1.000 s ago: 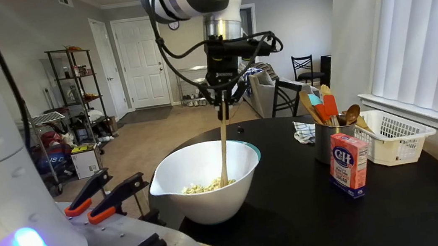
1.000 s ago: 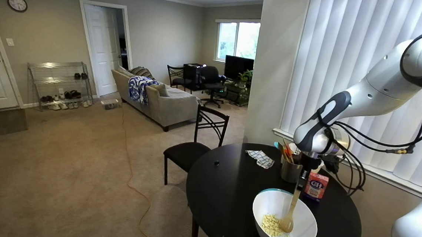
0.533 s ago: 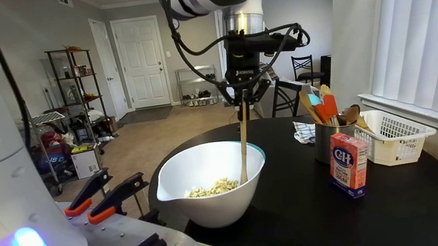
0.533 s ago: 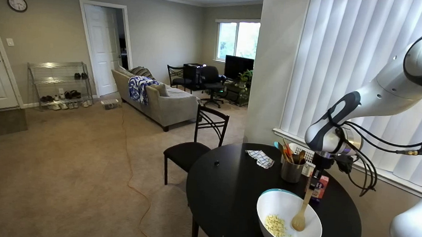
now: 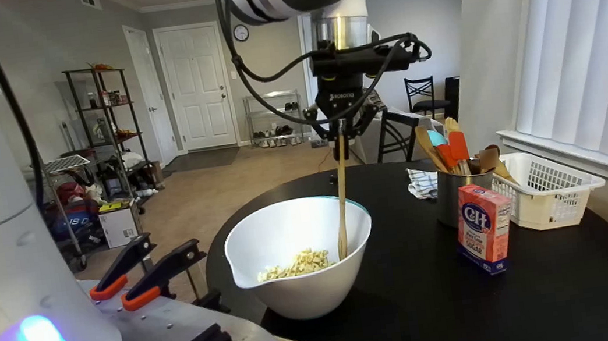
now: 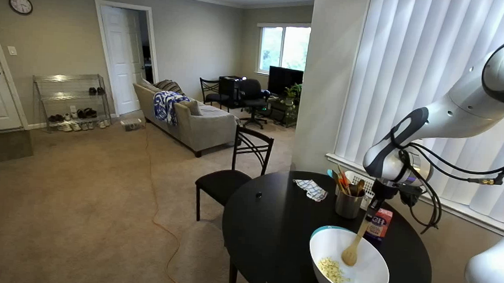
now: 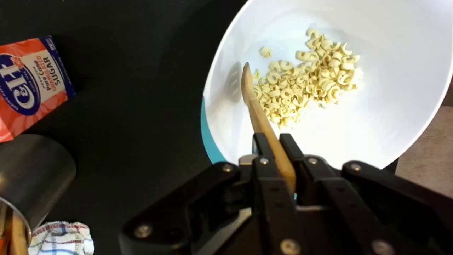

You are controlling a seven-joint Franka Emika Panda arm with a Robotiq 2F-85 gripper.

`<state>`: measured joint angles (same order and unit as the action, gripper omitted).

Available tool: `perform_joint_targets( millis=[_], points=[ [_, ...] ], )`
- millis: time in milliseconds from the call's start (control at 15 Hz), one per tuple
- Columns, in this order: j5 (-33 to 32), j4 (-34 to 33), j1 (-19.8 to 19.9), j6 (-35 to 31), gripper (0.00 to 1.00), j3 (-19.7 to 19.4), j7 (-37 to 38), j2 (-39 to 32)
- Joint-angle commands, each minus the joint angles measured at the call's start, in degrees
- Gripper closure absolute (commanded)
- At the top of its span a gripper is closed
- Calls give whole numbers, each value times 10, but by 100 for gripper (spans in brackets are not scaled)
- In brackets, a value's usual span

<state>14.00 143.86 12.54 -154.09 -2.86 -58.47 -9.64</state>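
The claw (image 7: 274, 141) is clamped on a wooden spoon (image 6: 349, 256) by its handle. The spoon slants down beneath the claw into a white bowl (image 5: 309, 296) on a black surface (image 5: 416, 308), its head just beside curled pasta (image 7: 315, 79). A firm grip and slow, low strokes within the bowl should avoid spills.

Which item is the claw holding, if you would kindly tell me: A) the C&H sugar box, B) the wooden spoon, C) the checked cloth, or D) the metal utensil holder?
B, since the wrist view shows the wooden spoon clamped in the claw, its head down inside the white mixing bowl.
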Motion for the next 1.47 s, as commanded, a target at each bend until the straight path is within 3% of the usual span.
perform_joint_targets(
  millis=[0, 467, 1133, 1400],
  points=[
    [55, 0, -4, -11, 94, 37, -23, -2],
    [63, 3, -21, -4, 94, 75, -33, -7],
    [-7, -2, -25, 105, 95, 44, -31, -23],
    [-44, 1, -24, 109, 95, 24, -17, -30]
  ],
)
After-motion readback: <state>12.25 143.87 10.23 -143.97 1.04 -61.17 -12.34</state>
